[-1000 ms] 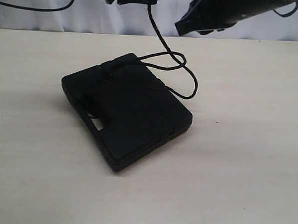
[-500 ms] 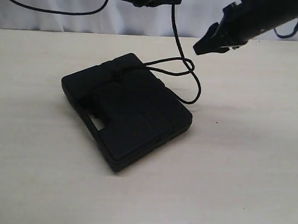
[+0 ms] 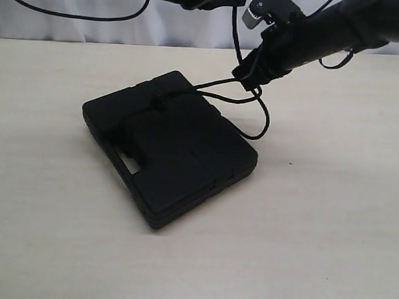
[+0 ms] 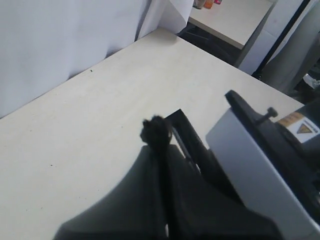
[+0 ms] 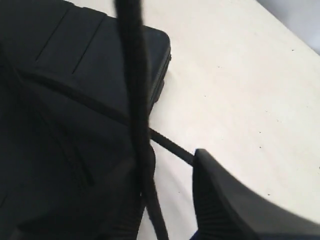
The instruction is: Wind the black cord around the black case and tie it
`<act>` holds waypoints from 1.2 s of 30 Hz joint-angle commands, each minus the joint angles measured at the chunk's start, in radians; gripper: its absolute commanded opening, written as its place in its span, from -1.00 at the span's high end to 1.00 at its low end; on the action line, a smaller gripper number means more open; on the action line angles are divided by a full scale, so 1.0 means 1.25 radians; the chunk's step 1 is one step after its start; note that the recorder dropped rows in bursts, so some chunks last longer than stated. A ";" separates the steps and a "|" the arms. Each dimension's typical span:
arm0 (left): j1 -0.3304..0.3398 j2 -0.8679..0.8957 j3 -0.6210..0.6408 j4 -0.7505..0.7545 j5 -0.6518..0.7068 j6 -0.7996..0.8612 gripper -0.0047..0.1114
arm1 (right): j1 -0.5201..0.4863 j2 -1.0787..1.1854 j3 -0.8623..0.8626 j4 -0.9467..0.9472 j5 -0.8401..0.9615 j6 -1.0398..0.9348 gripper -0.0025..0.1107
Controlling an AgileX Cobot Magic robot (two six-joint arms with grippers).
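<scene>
Your right tool (image 3: 252,77) has just dropped in from up near the backdrop. A moment ago it hung clear above the loose strands; now its tip is right among them, just beside the far corner of the black case (image 3: 176,151). From the wrist view its jaws stand part-open with one run of the black cord (image 3: 267,116) passing between them. There is daylight beside the cord, so nothing is gripped yet.

The left tool (image 4: 162,155) is clamped tight on the cord's end, the frayed tip poking out past its fingers. It holds that strand up high, where it has barely shifted in the last half second.

The case hasn't budged. It lies flat on the surface (image 3: 330,216), with the cord over its top and a small knot (image 3: 160,104) sitting near the back edge. The slack loop lies on the surface just beside it.

That reads like you're set to take over the strand the left tool holds, so the tie comes next.
</scene>
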 commanded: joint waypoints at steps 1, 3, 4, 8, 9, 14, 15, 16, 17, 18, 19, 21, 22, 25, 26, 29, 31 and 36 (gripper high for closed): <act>-0.003 -0.009 -0.004 -0.009 0.003 0.000 0.92 | -0.001 0.013 -0.005 0.003 -0.019 0.017 0.48; -0.003 -0.009 -0.004 -0.009 0.005 0.000 0.92 | -0.001 0.022 -0.005 -0.003 -0.017 0.017 0.71; -0.003 -0.009 -0.004 -0.009 0.007 0.000 0.92 | -0.001 0.023 -0.005 -0.003 -0.017 0.019 0.86; -0.003 -0.009 -0.004 0.110 0.017 -0.015 0.63 | -0.004 0.009 -0.005 -0.032 -0.010 0.090 0.88; -0.002 -0.009 -0.004 0.158 0.017 -0.039 0.50 | -0.004 -0.001 -0.005 -0.054 -0.010 0.111 0.88; 0.042 -0.047 -0.004 0.554 0.111 -0.300 -0.05 | -0.037 -0.069 -0.005 -0.148 -0.020 0.311 0.88; 0.056 -0.066 -0.004 0.646 0.157 -0.391 -0.05 | -0.053 -0.078 -0.005 -0.148 -0.020 0.337 0.88; 0.070 -0.075 -0.004 0.724 0.215 -0.485 -0.05 | -0.065 -0.084 -0.005 -0.148 -0.016 0.353 0.88; 0.082 -0.076 -0.004 0.804 0.301 -0.589 -0.05 | -0.076 -0.085 -0.005 -0.147 -0.009 0.360 0.88; 0.088 -0.074 0.000 0.856 0.360 -0.648 -0.05 | -0.085 -0.085 -0.005 -0.148 -0.006 0.362 0.88; 0.090 -0.072 0.020 0.909 0.360 -0.705 -0.05 | -0.089 -0.085 -0.005 -0.148 -0.006 0.364 0.88; 0.090 -0.074 0.103 0.941 0.360 -0.783 -0.05 | -0.088 -0.083 -0.005 -0.148 -0.004 0.364 0.88; 0.090 -0.073 0.134 0.933 0.360 -0.785 -0.05 | -0.088 -0.083 -0.005 -0.148 -0.001 0.364 0.88; 0.086 -0.073 0.218 0.902 0.360 -0.785 -0.05 | -0.088 -0.083 -0.005 -0.148 0.013 0.361 0.88; 0.086 -0.073 0.239 0.894 0.351 -0.785 -0.05 | -0.088 -0.083 -0.005 -0.148 0.017 0.361 0.88; 0.086 -0.073 0.282 0.874 0.303 -0.800 -0.05 | -0.088 -0.083 -0.005 -0.148 0.025 0.361 0.88; 0.086 -0.073 0.313 0.841 0.263 -0.800 -0.05 | -0.088 -0.083 -0.005 -0.148 0.032 0.361 0.88; 0.086 -0.073 0.389 0.717 0.134 -0.792 -0.05 | -0.088 -0.083 -0.005 -0.148 0.036 0.361 0.88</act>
